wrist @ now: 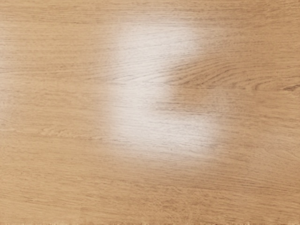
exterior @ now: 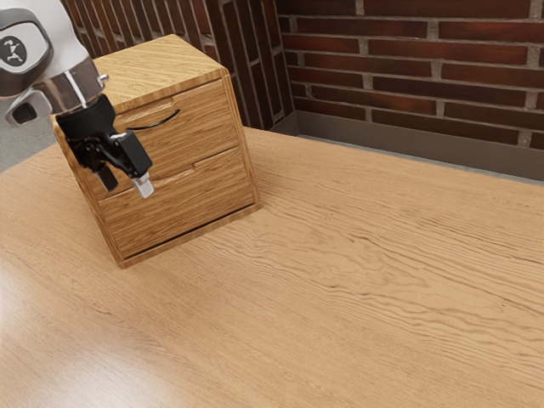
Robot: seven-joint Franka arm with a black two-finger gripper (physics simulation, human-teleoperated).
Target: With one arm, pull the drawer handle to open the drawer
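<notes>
Wooden worktop (exterior: 357,289) spreads across the foreground. Farther back, at the exterior view's left, the black jaws hang released, fingers (exterior: 143,181) apart, in front of a small wooden cabinet (exterior: 170,64) whose shut upper drawer (exterior: 202,127) carries a dark curved handle (exterior: 155,121), just above the jaws; a brick wall (exterior: 408,59) stands behind

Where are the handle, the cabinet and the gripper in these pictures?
handle (exterior: 158,123), exterior view, middle of its dark bar
cabinet (exterior: 161,68), exterior view, on its top face
gripper (exterior: 127,182), exterior view, midway between its fingertips
</notes>
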